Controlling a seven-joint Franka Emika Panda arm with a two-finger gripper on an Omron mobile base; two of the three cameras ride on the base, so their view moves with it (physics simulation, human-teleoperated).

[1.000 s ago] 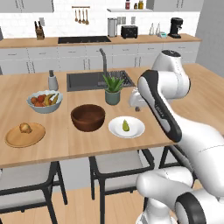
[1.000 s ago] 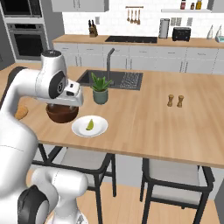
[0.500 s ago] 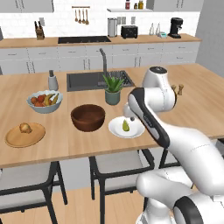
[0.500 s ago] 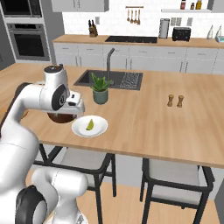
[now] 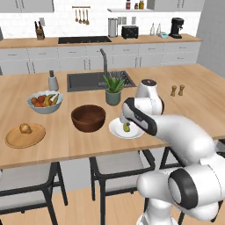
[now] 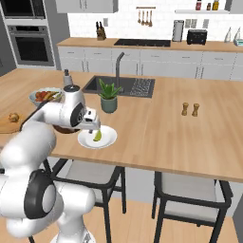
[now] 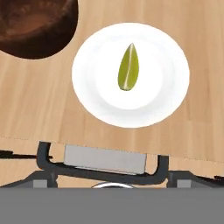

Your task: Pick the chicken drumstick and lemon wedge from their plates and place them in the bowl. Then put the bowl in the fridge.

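The lemon wedge [image 7: 128, 68] lies in the middle of the glossy white plate [image 7: 94, 94], seen from straight above in the hand view. My gripper [image 5: 125, 120] hangs open just over the wedge [image 5: 126, 128], holding nothing. Left of the white plate [image 5: 115, 129] stands the dark-brown wooden bowl [image 5: 88, 117], whose rim also shows in the hand view [image 7: 37, 26]. The chicken drumstick [image 5: 25, 128] rests on the light-wood plate [image 5: 19, 138] at the counter's left end. From the right base view, my gripper [image 6: 94, 127] is above the wedge [image 6: 98, 135]. The fridge is out of view.
A pale fruit bowl [image 5: 44, 101] sits behind the wooden plate. A potted plant [image 5: 113, 90] stands just behind the white plate, in front of the sink [image 5: 94, 80]. Salt and pepper shakers [image 5: 177, 90] are to the right. Chairs [image 5: 121, 165] are tucked under the counter's near edge.
The arm has swung down from high over the counter, bringing the hand low over the white plate and the lemon wedge. The jaws stayed open.
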